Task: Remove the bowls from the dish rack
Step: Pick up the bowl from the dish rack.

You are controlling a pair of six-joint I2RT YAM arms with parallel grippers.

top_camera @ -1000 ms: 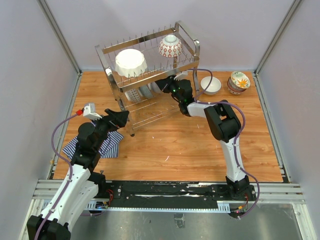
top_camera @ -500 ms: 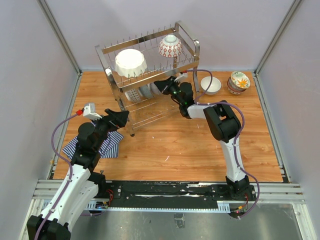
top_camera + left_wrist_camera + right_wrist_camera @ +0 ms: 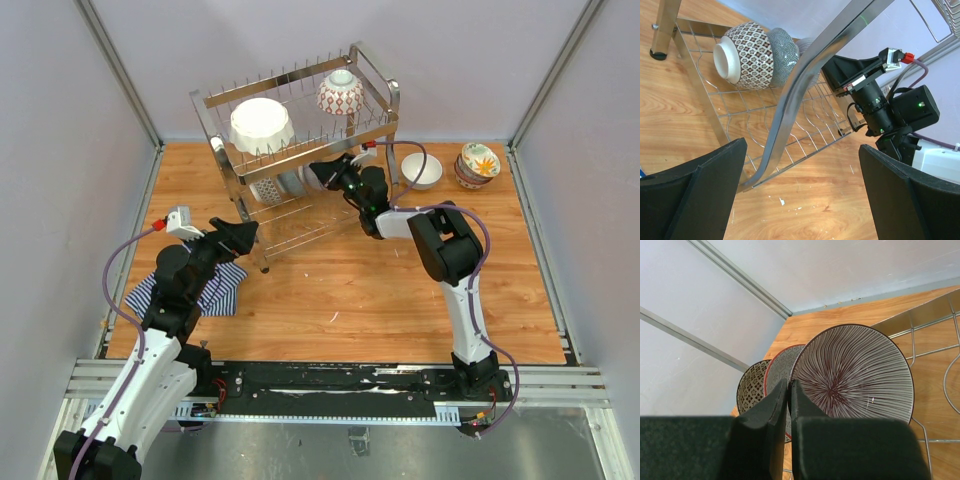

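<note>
a: grippers, what state?
b: right gripper (image 3: 789,388) is clenched on the rim of the striped bowl (image 3: 855,375), on the lower tier of the dish rack (image 3: 300,151), upper centre of the top view.
a: left?
b: left gripper (image 3: 801,150) is spread wide, left of centre.

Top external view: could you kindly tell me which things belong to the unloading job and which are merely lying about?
Job: dish rack, large white bowl, red lattice bowl, striped bowl, other lower-tier bowls, plain white bowl, stacked floral bowls.
Lying about: striped cloth.
</note>
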